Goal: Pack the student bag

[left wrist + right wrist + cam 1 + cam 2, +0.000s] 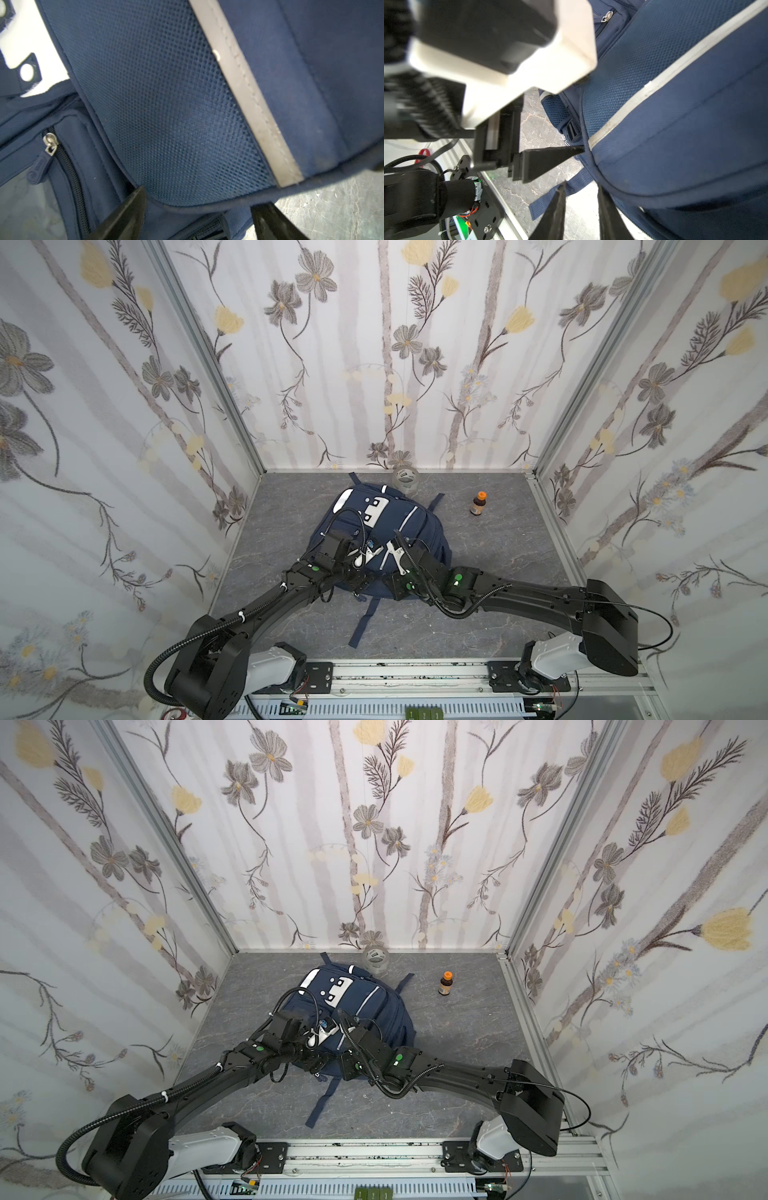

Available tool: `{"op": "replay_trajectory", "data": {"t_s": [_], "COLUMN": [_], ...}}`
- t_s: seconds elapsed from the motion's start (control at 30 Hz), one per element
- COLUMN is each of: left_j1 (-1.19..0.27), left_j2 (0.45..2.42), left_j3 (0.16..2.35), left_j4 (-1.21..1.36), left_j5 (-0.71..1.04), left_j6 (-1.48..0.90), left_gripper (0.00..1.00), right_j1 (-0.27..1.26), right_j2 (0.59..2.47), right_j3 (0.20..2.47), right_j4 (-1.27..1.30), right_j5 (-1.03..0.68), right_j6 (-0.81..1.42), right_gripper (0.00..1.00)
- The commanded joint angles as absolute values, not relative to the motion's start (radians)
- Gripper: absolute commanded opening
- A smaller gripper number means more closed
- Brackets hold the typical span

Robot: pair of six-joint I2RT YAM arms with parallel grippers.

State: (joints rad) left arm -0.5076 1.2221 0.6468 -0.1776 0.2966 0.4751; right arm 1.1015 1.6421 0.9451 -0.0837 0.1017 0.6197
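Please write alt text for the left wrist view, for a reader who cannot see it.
Close view of a large navy blue fabric backpack: its blue mesh panel and pale grey stripe trim fill the picture. The left pincer stands open at the bag's edge; a silver zip pull and the grey marbled table also show.

A grey, stone-veined tabletop (pixel 498 572) (pixel 457 1048) carries a large navy blue fabric backpack (pixel 419 526) (pixel 386 1006) with white patches, lying flat near the middle, one dark strap (pixel 365 622) (pixel 322 1102) trailing from it across the bare surface towards the near edge. Just behind the backpack, at the back wall, stands a clear round container (pixel 405 481) (pixel 375 960), jar or tape roll, too faint to tell. Well apart to the backpack's right stands an upright small brown bottle (pixel 478 504) (pixel 446 984) with an orange cap.
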Motion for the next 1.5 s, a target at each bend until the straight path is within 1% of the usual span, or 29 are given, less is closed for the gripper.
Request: {"op": "replay_trajectory", "data": {"t_s": [0.0, 0.07, 0.27, 0.33, 0.37, 0.4, 0.43, 0.5, 0.53, 0.6, 0.93, 1.1, 1.17, 1.37, 1.43, 1.47], "left_j1": [-0.518, -0.521, -0.523, -0.523, -0.523, -0.522, -0.520, -0.510, -0.501, -0.485, -0.463, -0.463, -0.464, -0.463, -0.464, -0.463], "left_j2": [1.220, 1.220, 1.208, 1.195, 1.189, 1.184, 1.176, 1.158, 1.146, 1.121, 1.133, 1.141, 1.146, 1.159, 1.163, 1.163], "left_j3": [0.662, 0.672, 0.669, 0.661, 0.660, 0.659, 0.661, 0.658, 0.658, 0.655, 0.640, 0.648, 0.649, 0.670, 0.679, 0.683], "left_j4": [-0.177, -0.177, -0.177, -0.177, -0.177, 0.140, 0.120, 0.083, 0.065, 0.048, 0.022, -0.031, -0.041, -0.068, -0.087, -0.102], "left_j5": [0.325, 0.325, 0.325, 0.325, 0.325, 0.325, 0.373, 0.370, 0.372, 0.381, 0.420, 0.442, 0.443, 0.451, 0.454, 0.457], "left_j6": [0.493, 0.493, 0.493, 0.493, 0.493, 0.493, 0.493, 0.647, 0.654, 0.656, 0.687, 0.728, 0.734, 0.774, 0.797, 0.810], "left_gripper": [0.80, 0.80, 0.80, 0.80, 0.55, 0.51, 0.51, 0.51, 0.52, 0.58, 0.58, 0.63, 0.63, 0.64, 0.64, 0.64], "right_j1": [1.123, 1.137, 1.154, 1.156, 1.156, 1.157, 1.157, 1.156, 1.157, 1.156, 1.150, 1.144, 1.144, 1.144, 1.142, 1.142], "right_j2": [1.650, 1.652, 1.702, 1.724, 1.730, 1.734, 1.736, 1.741, 1.742, 1.743, 1.782, 1.810, 1.825, 1.826, 1.811, 1.799], "right_j3": [0.915, 0.893, 0.901, 0.921, 0.925, 0.925, 0.924, 0.922, 0.918, 0.911, 0.931, 0.962, 0.979, 0.985, 0.969, 0.956], "right_j4": [0.016, 0.056, 0.144, 0.123, 0.118, 0.123, 0.130, 0.135, 0.137, 0.136, 0.158, 0.161, 0.151, 0.102, 0.095, 0.094], "right_j5": [0.214, 0.247, 0.264, 0.289, 0.294, 0.301, 0.303, 0.313, 0.324, 0.347, 0.390, 0.404, 0.413, 0.421, 0.416, 0.410], "right_j6": [0.608, 0.606, 0.594, 0.608, 0.614, 0.617, 0.621, 0.628, 0.632, 0.652, 0.692, 0.708, 0.716, 0.739, 0.739, 0.738], "right_gripper": [0.28, 0.32, 0.33, 0.34, 0.35, 0.35, 0.35, 0.35, 0.35, 0.35, 0.35, 0.35, 0.32, 0.05, 0.00, 0.00]}}
